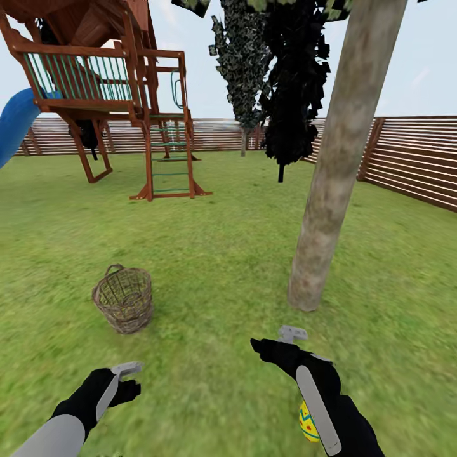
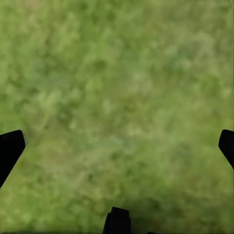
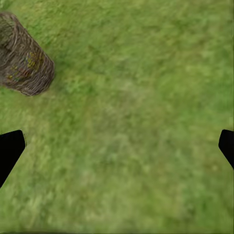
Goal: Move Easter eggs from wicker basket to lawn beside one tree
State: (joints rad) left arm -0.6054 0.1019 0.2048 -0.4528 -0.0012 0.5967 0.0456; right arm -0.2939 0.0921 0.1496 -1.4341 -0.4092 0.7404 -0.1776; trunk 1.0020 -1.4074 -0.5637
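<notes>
The wicker basket (image 1: 124,298) stands upright on the lawn (image 1: 216,266) at centre-left; the right wrist view also catches the basket (image 3: 24,61). I cannot tell what lies inside it. One yellow Easter egg (image 1: 308,423) with blue zigzag lies on the grass, partly hidden behind my right forearm, a short way in front of the pale tree trunk (image 1: 336,178). My right gripper (image 1: 276,339) hovers open over bare grass, and its fingers (image 3: 10,151) are spread wide. My left gripper (image 1: 130,379) is open too, below the basket in the head view, its fingers (image 2: 9,151) far apart over grass.
A red-brown play tower (image 1: 108,76) with a blue slide (image 1: 16,124) stands at the back left. Dark narrow trees (image 1: 285,95) rise behind the trunk. A slatted wooden fence (image 1: 412,158) rings the yard. Open grass lies between basket and trunk.
</notes>
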